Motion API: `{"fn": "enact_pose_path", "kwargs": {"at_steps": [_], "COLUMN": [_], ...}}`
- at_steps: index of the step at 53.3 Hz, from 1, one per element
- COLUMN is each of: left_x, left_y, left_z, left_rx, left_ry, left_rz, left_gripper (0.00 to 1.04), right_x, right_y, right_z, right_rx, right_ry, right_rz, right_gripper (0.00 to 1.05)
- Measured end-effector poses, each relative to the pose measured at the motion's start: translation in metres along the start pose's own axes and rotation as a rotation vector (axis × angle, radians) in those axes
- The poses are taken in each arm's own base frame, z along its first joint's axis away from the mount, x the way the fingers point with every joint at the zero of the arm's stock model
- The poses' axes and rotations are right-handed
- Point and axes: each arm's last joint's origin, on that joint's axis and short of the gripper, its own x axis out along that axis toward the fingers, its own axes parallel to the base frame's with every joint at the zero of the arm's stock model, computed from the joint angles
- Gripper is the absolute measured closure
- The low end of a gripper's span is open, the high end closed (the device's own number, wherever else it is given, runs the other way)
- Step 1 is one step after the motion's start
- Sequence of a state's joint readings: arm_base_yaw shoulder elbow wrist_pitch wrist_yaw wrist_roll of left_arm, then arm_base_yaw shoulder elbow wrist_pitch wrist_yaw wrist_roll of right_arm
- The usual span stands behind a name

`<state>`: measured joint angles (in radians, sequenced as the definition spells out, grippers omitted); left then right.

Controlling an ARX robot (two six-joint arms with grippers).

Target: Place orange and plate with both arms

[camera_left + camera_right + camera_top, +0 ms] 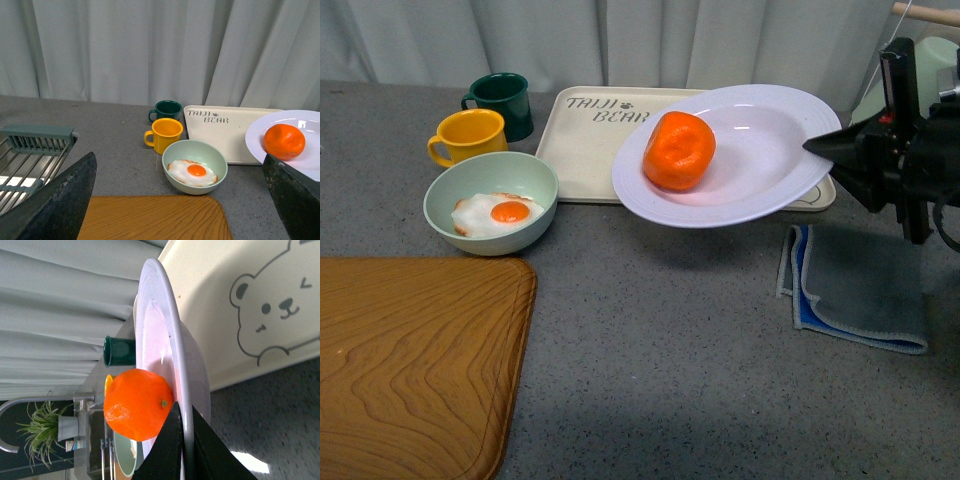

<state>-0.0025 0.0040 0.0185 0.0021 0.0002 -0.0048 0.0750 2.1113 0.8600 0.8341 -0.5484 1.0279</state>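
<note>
Orange [679,150] lies in the plate's [765,150] well, toward its left side. The plate hangs off the table above the near right part of the tray [582,140], dipping slightly to the left. The right gripper [820,146] is clamped on the plate's right rim, one finger above and one below, as the right wrist view shows. The left gripper [179,156] stands apart and empty, facing the bowl [220,167]. With a one-sided grip and a round fruit, the carry should probably be slow, the wrist turned to level the plate so the orange cannot roll left. Lower it flat and unclamp only once it rests. The cloth [860,290] lies near right.
</note>
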Motion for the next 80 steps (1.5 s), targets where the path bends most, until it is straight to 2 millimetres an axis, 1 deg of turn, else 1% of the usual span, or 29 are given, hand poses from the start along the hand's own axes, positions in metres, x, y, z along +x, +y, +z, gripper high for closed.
{"fn": "enact_pose_path", "kwargs": {"at_steps": [3,6,14,16,23,33,40,41,47,49,50,52,58,63,64,70,72,74,75,76,78,79,80], "left_x": [0.0,0.0,0.0,0.0,0.0,0.0,0.0,0.0,0.0,0.0,0.0,0.0,0.0,0.0,0.0,0.0,0.0,0.0,0.0,0.0,0.0,0.0,0.0], "left_y": [0.0,0.0,0.0,0.0,0.0,0.0,0.0,0.0,0.0,0.0,0.0,0.0,0.0,0.0,0.0,0.0,0.0,0.0,0.0,0.0,0.0,0.0,0.0], "left_z": [0.0,0.0,0.0,0.0,0.0,0.0,0.0,0.0,0.0,0.0,0.0,0.0,0.0,0.0,0.0,0.0,0.0,0.0,0.0,0.0,0.0,0.0,0.0], "left_rx": [0.0,0.0,0.0,0.0,0.0,0.0,0.0,0.0,0.0,0.0,0.0,0.0,0.0,0.0,0.0,0.0,0.0,0.0,0.0,0.0,0.0,0.0,0.0], "left_ry": [0.0,0.0,0.0,0.0,0.0,0.0,0.0,0.0,0.0,0.0,0.0,0.0,0.0,0.0,0.0,0.0,0.0,0.0,0.0,0.0,0.0,-0.001,-0.001], "left_rz": [0.0,0.0,0.0,0.0,0.0,0.0,0.0,0.0,0.0,0.0,0.0,0.0,0.0,0.0,0.0,0.0,0.0,0.0,0.001,0.0,-0.001,0.0,0.0], "left_gripper": [0.07,0.07,0.07,0.07,0.07,0.07,0.07,0.07,0.07,0.07,0.07,0.07,0.07,0.07,0.07,0.07,0.07,0.07,0.07,0.07,0.07,0.07,0.07], "right_x": [0.009,0.026,0.056,0.066,0.09,0.112,0.115,0.115,0.114,0.112,0.112,0.108,0.098,0.086,0.08,0.051,0.044,0.039,0.034,0.031,0.014,0.01,-0.001], "right_y": [0.001,0.001,0.001,0.0,-0.002,-0.007,-0.006,-0.006,-0.011,-0.016,-0.017,-0.023,-0.029,-0.025,-0.021,-0.002,0.002,0.003,0.005,0.005,0.007,0.008,0.01], "right_z": [0.005,0.012,0.024,0.028,0.035,0.039,0.041,0.041,0.039,0.036,0.035,0.031,0.026,0.026,0.027,0.028,0.027,0.025,0.024,0.023,0.018,0.016,0.011], "right_rx": [0.005,0.012,0.022,0.023,0.017,0.012,-0.002,-0.009,-0.037,-0.055,-0.065,-0.091,-0.155,-0.251,-0.285,-0.43,-0.47,-0.582,-0.656,-0.681,-0.811,-0.834,-0.87], "right_ry": [0.001,0.004,0.017,0.024,0.042,0.072,0.072,0.069,0.056,0.056,0.055,0.056,0.062,0.042,0.038,0.008,-0.016,-0.12,-0.212,-0.261,-0.421,-0.45,-0.5], "right_rz": [0.002,0.003,-0.003,-0.007,-0.029,-0.063,-0.066,-0.069,-0.11,-0.138,-0.146,-0.182,-0.232,-0.265,-0.27,-0.284,-0.292,-0.308,-0.319,-0.326,-0.363,-0.367,-0.366], "right_gripper": [1.04,1.04,1.04,1.04,1.04,1.04,1.04,1.02,0.86,0.79,0.77,0.68,0.52,0.38,0.32,0.09,0.08,0.12,0.15,0.17,0.24,0.26,0.29]}}
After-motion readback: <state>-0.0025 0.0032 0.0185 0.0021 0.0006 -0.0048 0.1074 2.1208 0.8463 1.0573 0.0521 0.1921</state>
